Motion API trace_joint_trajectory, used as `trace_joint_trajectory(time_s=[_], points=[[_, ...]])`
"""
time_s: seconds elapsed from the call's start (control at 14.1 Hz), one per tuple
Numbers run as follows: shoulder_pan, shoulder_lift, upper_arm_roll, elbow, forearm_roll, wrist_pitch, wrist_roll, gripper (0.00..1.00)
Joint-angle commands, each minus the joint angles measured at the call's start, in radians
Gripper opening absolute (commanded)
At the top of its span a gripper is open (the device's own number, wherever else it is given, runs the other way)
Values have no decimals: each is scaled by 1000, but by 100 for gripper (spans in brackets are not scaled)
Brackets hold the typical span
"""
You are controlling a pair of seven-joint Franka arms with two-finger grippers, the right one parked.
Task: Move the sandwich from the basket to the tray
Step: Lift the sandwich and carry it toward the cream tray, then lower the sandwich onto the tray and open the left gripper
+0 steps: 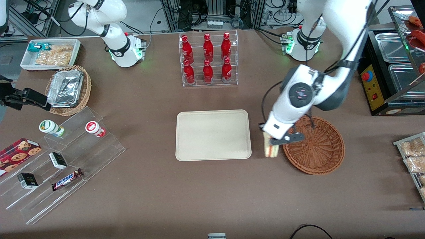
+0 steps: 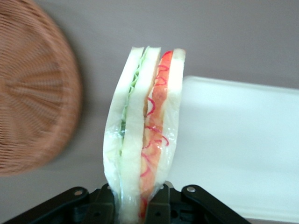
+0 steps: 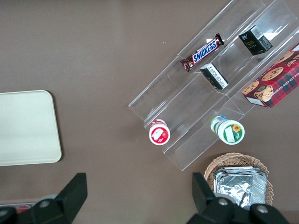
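The tool [image 1: 277, 141] is clenched on the sandwich [image 1: 269, 149], carrying it above the brown surface [image 1: 212, 199] in the gap between the basket [image 1: 318, 152] and the tray [image 1: 213, 134], just beside the basket's rim. From the wrist view the sandwich [image 2: 142, 135] stands on edge in clear wrap, pinched at its base between the black fingers [image 2: 105, 205], green lettuce on one cut layer and red-streaked filling on the other; the wicker basket [image 2: 32, 93] lies to one side of it and the pale tray [image 2: 243, 149] to the other. Both basket and tray hold nothing.

Labels: toward the parked arm's end, a clear stepped rack [image 1: 66, 166] carries a bar reading SNICKERS [image 1: 67, 179], two small dark boxes with print too small to read, and two round-lidded cups. A red chocolate-chip cookie box [image 1: 18, 152] sits beside it. Six red bottles [image 1: 207, 58] with white script stand in a clear stand farther from the front camera than the tray.
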Motion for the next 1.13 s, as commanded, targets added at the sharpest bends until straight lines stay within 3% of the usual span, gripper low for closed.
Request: trace_joint_trajectory(time_s=[0.0, 0.35, 0.78, 0.99, 1.06], points=[[-144, 164, 11, 186, 47, -24, -119, 13], [-284, 311, 13, 329, 164, -24, -277, 13], [-366, 463, 21, 487, 219, -67, -339, 14], [-366, 471, 19, 485, 245, -65, -350, 23], [-366, 474, 19, 484, 245, -65, -350, 36]])
